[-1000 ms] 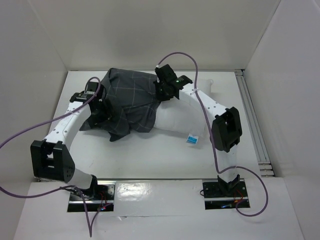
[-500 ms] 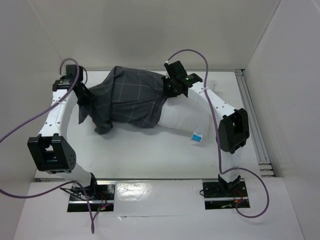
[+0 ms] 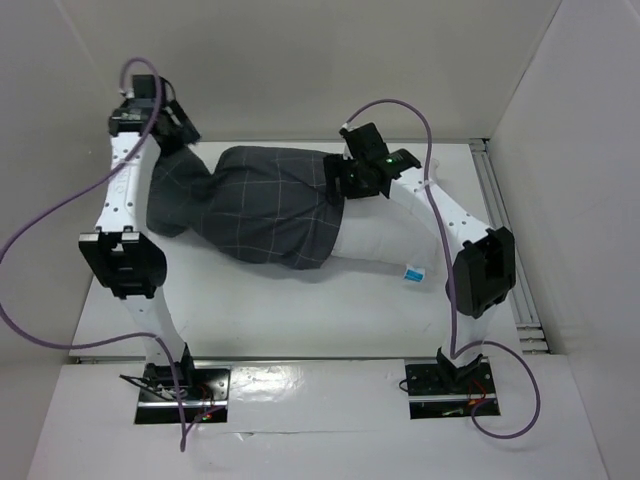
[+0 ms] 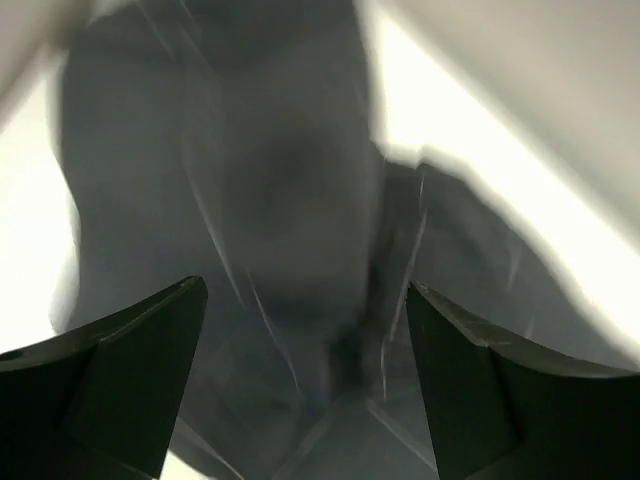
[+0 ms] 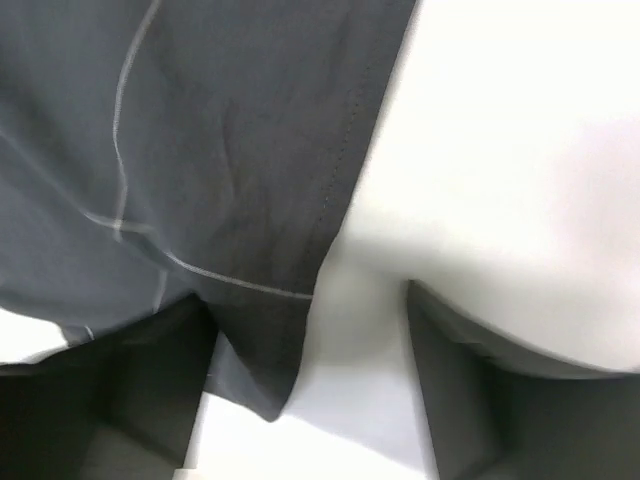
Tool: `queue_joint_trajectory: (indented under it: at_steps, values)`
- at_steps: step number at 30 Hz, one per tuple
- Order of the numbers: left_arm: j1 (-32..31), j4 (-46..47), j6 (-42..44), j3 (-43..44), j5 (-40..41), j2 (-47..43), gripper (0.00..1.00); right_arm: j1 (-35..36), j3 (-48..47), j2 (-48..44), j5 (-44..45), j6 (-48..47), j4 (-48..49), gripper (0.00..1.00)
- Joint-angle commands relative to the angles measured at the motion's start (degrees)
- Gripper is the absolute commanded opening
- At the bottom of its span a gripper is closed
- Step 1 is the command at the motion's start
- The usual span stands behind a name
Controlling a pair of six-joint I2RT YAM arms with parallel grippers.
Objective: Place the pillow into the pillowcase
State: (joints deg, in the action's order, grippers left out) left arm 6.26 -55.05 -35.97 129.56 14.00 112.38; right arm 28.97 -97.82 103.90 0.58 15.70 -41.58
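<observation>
Lying left-right, pillow (image 3: 375,240) bare end right, pillowcase (image 3: 250,205) over left.

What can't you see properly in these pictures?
Top view: the pillowcase hides how far the pillow reaches inside.
Top view: the tag has print too small to read.
Left wrist view: blur smears the pillowcase beyond the left gripper.
Right wrist view: the frame's edges cut off the pillowcase opening.

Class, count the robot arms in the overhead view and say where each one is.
2. The left arm stands beside the left end of the pillowcase. The right arm reaches over the pillow, at the case's open edge. None appears hidden.
</observation>
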Motion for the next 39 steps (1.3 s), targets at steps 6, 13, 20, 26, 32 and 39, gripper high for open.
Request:
queue_joint_trajectory:
  at_steps: [6,13,20,26,32,39]
  values:
    - [-20.75,-0.68,4.68,-17.66,1.64,-18.66,0.89,-8.12,0.78,-12.04,4.69,2.48,-1.48,1.00]
    - [-36.72,-10.33,5.38,-22.05,5.25,-21.32,0.76,-27.99,18.23,-21.44,-3.38,4.50,-2.90,1.00]
    - [-53.86,-2.89,-1.90,-36.63,-2.85,-21.07,0.84,-36.09,34.08,-25.32,-14.37,5.57,3.26,1.00]
    - [-62.06,2.04,-8.06,-42.27,15.05,-14.66,0.90,-36.09,35.95,-25.32,-15.97,5.57,5.02,1.00]
    - [-62.07,6.52,-5.96,-45.09,20.17,-7.80,0.91,-36.61,36.47,-25.32,-15.96,4.95,4.41,1.00]
    - [-62.07,10.13,-4.90,-45.09,22.12,-2.61,0.87,-36.62,37.09,-25.32,-15.96,4.42,4.41,1.00]
